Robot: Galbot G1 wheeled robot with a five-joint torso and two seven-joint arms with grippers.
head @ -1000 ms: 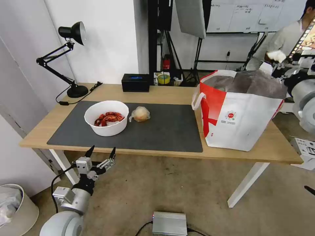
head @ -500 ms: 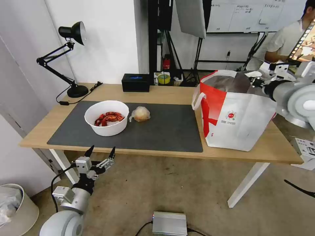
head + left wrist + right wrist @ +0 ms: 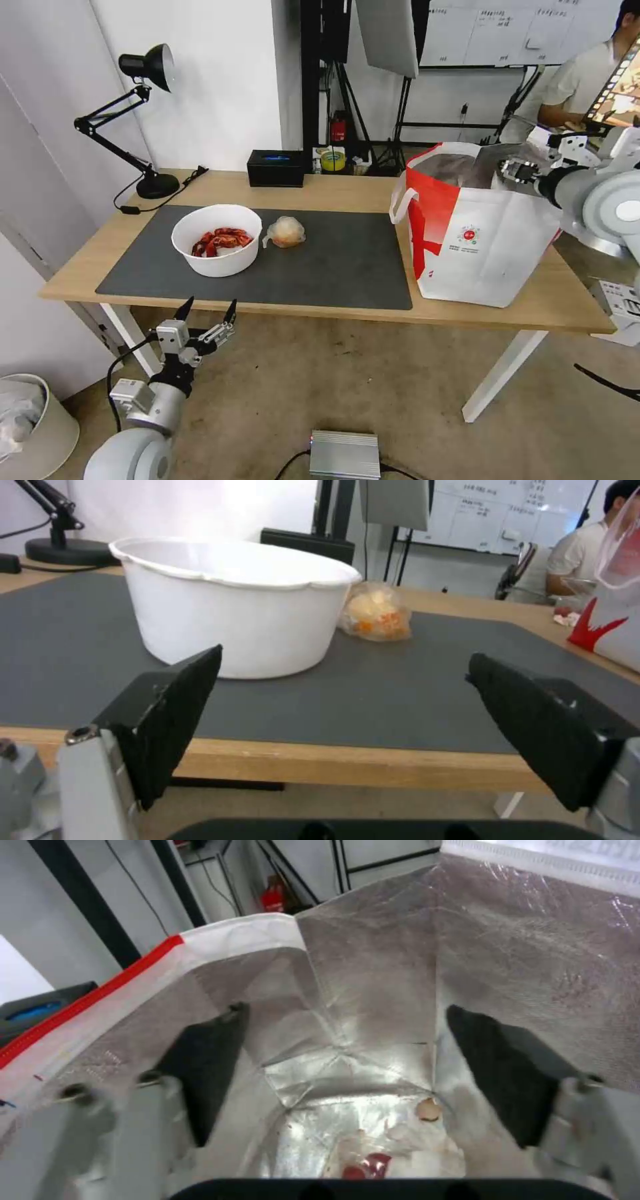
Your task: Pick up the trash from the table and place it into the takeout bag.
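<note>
Spread wide and empty, the jaws of our right gripper [image 3: 340,1070] hang over the open mouth of the takeout bag [image 3: 490,247], pointing down into its silvery lining. Far below them, on the bag's floor, we see clear plastic with red bits [image 3: 363,1160] and pale scraps. Our left gripper [image 3: 205,319] waits low before the table [image 3: 333,190], jaws likewise spread with nothing between them. Just ahead of those jaws stands the white round bowl of red scraps [image 3: 217,240] on the dark grey mat [image 3: 340,267], and beside the bowl, farther from them, lies the clear-wrapped pale-orange lump [image 3: 375,617].
</note>
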